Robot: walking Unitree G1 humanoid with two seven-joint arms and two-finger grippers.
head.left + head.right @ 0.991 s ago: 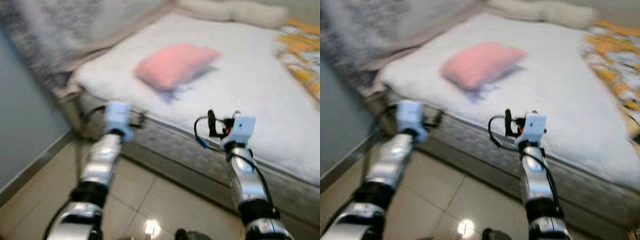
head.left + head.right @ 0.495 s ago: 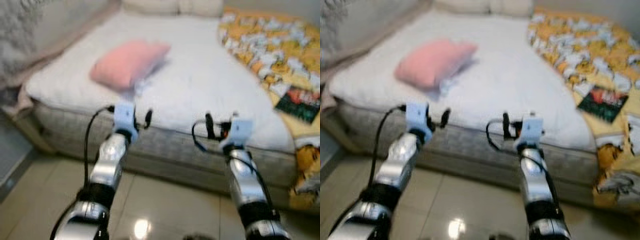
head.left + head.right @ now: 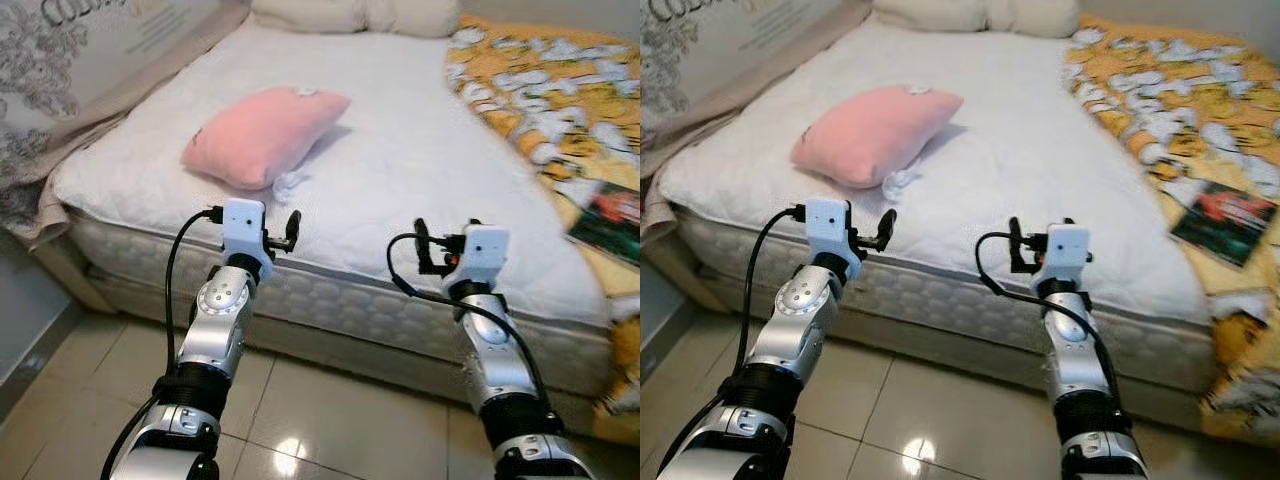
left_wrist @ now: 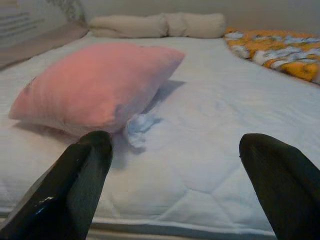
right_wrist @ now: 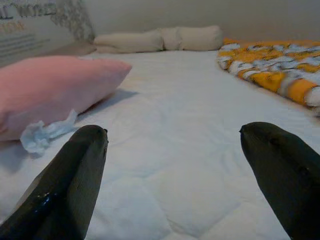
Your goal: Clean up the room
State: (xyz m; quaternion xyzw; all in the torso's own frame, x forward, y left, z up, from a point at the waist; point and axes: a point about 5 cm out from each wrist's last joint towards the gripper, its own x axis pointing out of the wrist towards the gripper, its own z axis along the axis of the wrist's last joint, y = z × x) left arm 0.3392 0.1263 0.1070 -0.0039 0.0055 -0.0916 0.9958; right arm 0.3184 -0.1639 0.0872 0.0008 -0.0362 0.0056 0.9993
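A pink pillow (image 3: 265, 135) lies on the white mattress (image 3: 430, 170), with a crumpled white tissue (image 3: 288, 182) against its near edge. Both arms are held out level before the bed's near side. My left gripper (image 4: 175, 142) is open and points at the tissue (image 4: 140, 127) and pillow from a short way off. My right gripper (image 5: 172, 132) is open too, facing bare mattress, with the tissue (image 5: 42, 134) off to one side. Nothing is between either pair of fingers.
An orange and white patterned blanket (image 3: 560, 90) covers the bed's right side, with a dark book (image 3: 1222, 220) lying on it. Cream pillows (image 3: 355, 15) sit at the head. A grey patterned cover (image 3: 60, 70) hangs at the left. Glossy floor tiles (image 3: 330, 420) lie below.
The camera has swung, so the bed now sits more squarely ahead and the book shows at the right. The picture has sharpened. Both arms keep the same raised pose.
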